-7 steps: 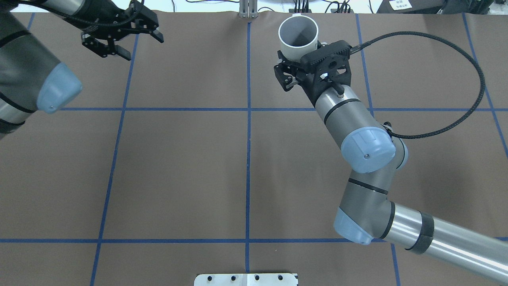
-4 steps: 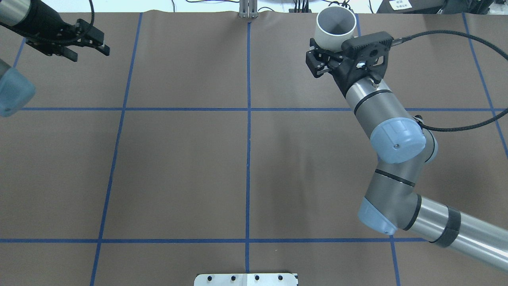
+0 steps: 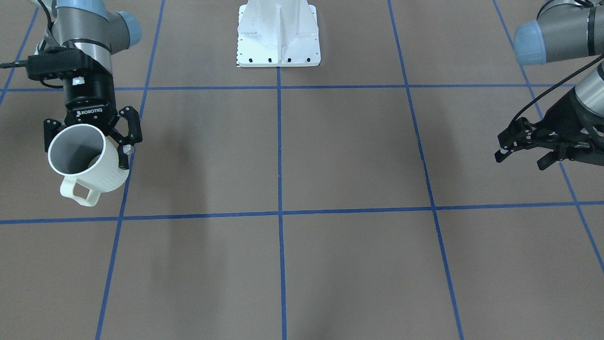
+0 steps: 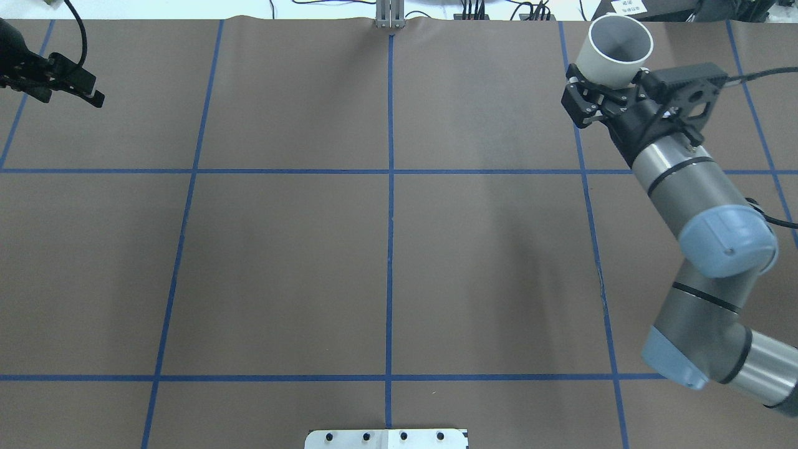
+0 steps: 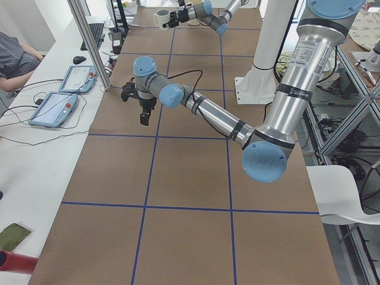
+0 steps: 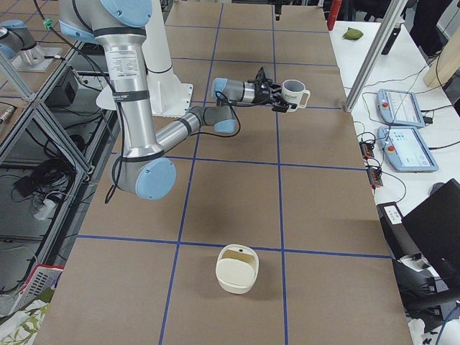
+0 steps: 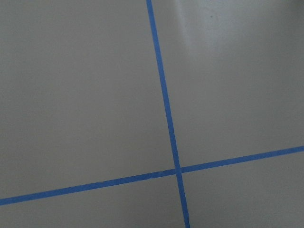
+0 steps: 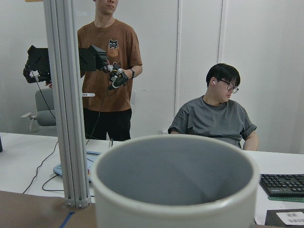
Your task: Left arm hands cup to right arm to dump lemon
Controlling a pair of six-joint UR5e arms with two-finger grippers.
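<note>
The white ribbed cup (image 4: 617,47) is held upright above the far right part of the table by my right gripper (image 4: 608,87), which is shut on its body. In the front view the cup (image 3: 101,174) shows a grey inside with nothing in it, handle pointing away from the robot, with my right gripper (image 3: 85,156) around it. The right wrist view shows its rim, grey inside and part of its outer wall. No lemon shows in any view. My left gripper (image 4: 68,93) is open and empty at the far left; it also shows in the front view (image 3: 521,160).
A cream bowl-like container (image 6: 237,268) stands on the table at its right end. The robot's white base (image 3: 278,35) is at the table's near middle. Blue tape lines cross the brown table (image 4: 389,249). Two people stand and sit beyond the far edge (image 8: 213,114).
My right arm has carried the cup to the right along the far edge. My left arm has drawn back to the far left, still open.
</note>
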